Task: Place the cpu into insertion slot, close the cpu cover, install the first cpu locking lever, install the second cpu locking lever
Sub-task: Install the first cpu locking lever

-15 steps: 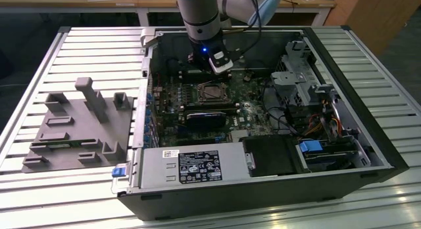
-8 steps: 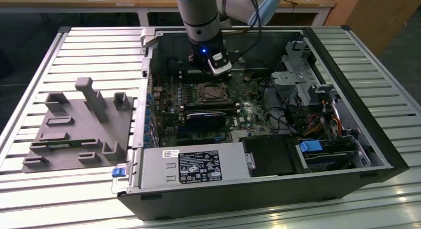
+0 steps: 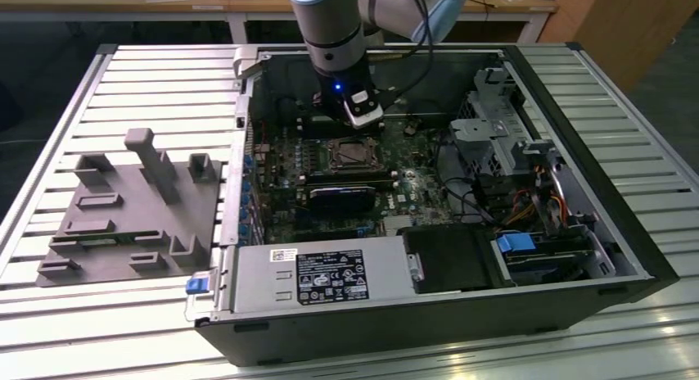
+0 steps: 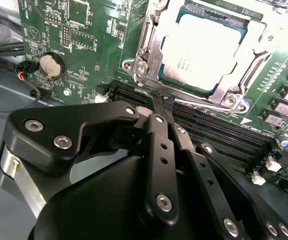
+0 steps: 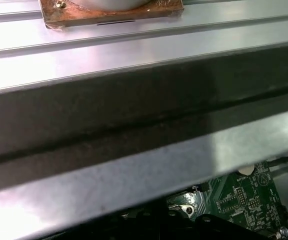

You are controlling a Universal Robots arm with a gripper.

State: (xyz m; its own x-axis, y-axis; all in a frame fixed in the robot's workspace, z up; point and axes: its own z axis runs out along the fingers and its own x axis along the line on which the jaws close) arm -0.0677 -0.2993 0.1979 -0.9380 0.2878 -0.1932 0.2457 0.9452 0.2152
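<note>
cpu cover (image 4: 151, 47) was bright polished metal, cpu (image 4: 204, 47) top paler satin metal, motherboard (image 4: 84, 35) matt green laminate, fingers (image 4: 159, 150) smooth semi-gloss black with shiny rivets, desk (image 3: 87, 323) ribbed bare aluminium, fixture (image 3: 131, 216) looked matt grey plastic.

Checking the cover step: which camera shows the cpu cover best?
The second wrist view: the cpu cover lies closed around the chip, close up. The exterior view has it small, by the arm. The first wrist view faces the case wall and a board corner.

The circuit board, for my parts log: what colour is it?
The circuit board is green, clearest in the second wrist view.
</note>
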